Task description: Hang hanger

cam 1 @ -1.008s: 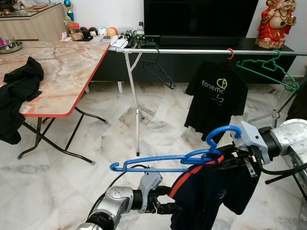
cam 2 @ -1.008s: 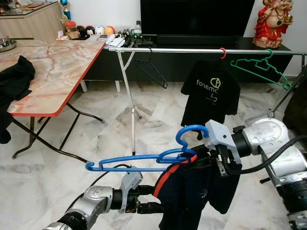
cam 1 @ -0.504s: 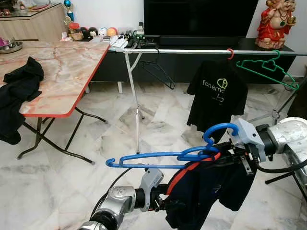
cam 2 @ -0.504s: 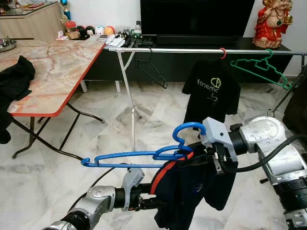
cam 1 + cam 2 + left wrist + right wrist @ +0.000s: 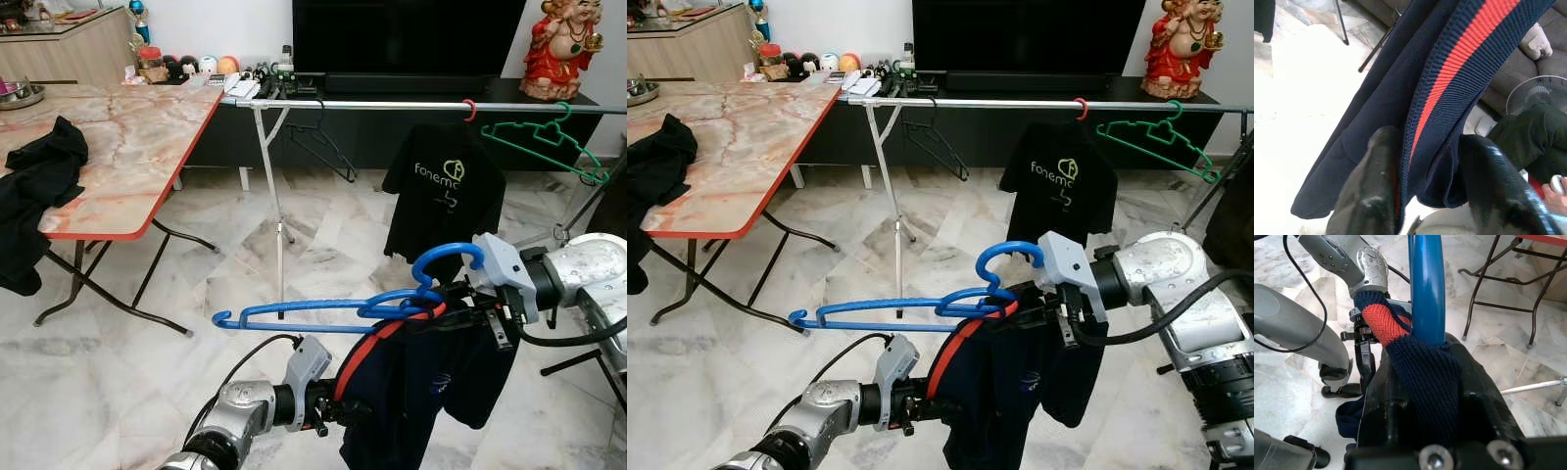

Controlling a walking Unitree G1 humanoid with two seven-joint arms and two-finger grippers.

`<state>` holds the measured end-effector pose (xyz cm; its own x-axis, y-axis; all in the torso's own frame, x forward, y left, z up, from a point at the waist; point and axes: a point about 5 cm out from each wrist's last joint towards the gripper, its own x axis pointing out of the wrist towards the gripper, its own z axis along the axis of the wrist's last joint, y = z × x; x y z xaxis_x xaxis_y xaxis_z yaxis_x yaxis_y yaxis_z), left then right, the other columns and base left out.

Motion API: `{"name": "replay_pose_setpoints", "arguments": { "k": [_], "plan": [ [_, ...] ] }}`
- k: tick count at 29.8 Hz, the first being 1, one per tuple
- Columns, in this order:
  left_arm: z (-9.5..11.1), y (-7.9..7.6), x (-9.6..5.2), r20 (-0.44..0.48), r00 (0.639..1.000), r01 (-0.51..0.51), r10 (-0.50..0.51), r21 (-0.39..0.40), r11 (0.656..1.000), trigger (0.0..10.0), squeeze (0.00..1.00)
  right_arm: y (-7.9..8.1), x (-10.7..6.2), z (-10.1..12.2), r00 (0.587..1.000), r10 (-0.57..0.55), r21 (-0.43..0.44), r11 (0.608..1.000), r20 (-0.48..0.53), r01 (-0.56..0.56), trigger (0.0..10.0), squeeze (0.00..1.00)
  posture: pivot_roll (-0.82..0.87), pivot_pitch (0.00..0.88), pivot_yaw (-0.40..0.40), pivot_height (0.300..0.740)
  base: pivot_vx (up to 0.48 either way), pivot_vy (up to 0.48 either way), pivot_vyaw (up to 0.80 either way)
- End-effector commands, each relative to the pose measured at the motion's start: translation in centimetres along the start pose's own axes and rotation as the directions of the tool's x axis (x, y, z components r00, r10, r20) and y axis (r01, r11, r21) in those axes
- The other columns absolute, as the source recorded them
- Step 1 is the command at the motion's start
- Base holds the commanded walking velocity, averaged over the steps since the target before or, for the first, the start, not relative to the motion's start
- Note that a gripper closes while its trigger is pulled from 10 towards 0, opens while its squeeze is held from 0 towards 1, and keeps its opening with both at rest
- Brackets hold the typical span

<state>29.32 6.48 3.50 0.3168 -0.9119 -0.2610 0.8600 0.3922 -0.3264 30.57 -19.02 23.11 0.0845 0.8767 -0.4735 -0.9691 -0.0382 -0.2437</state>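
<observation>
A blue hanger carries a navy garment with a red-striped edge, low in front of me. My right gripper is shut on the hanger just below its hook, with navy fabric bunched between the fingers. Lower left, my left gripper is open around the garment's red-striped edge. Beyond stands a silver clothes rail, well above and behind the blue hanger. On the rail hang a black hanger, a black printed t-shirt and a green hanger.
A marble-topped folding table stands at the left with a black cloth draped over its edge. A dark TV cabinet runs behind the rail, with a red statue on it. A person's hand and a fan appear in the left wrist view.
The right gripper has lifted the blue hanger a little and carried it slightly left. The left gripper has hardly moved at the garment's edge.
</observation>
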Motion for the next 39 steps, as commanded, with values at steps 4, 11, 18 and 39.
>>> {"name": "replay_pose_setpoints", "arguments": {
  "k": [4, 11, 18, 39],
  "plan": [
    [0.3, 0.1, 0.0, 0.005, 1.0, 0.008, -0.008, 0.021, 1.0, 0.0, 0.0, -0.7, -0.5, 0.8, 0.999, -0.043, -0.041, 0.998, 0.02, 0.044, 0.0, 0.0, -0.06, 0.04, -0.042, 0.74, 0.0, 0.0, 0.0],
    [0.1, 0.1, -0.3, 0.005, 1.0, 0.003, -0.003, 0.021, 1.0, 0.0, 0.0, -0.7, -0.3, 0.6, 0.998, -0.053, -0.037, 0.998, 0.018, 0.054, 0.0, 0.0, -0.06, 0.032, -0.039, 0.74, 0.0, 0.0, 0.0],
    [-0.3, 0.1, -0.6, 0.005, 1.0, 0.01, -0.01, 0.012, 1.0, 0.0, 0.0, -0.8, -0.2, 0.3, 0.997, -0.07, -0.03, 0.997, 0.02, 0.071, 0.0, 0.0, -0.06, 0.025, -0.033, 0.74, 0.0, 0.0, 0.0],
    [-2.2, 2.2, -2.7, -0.079, 0.945, -0.316, 0.318, 0.044, 0.948, 0.0, 0.0, 0.3, -1.2, -3.9, 0.971, -0.114, 0.005, 0.993, -0.211, 0.118, 0.0, 0.0, -0.05, 0.017, -0.023, 0.74, 0.0, 0.0, 0.0]
  ]
}}
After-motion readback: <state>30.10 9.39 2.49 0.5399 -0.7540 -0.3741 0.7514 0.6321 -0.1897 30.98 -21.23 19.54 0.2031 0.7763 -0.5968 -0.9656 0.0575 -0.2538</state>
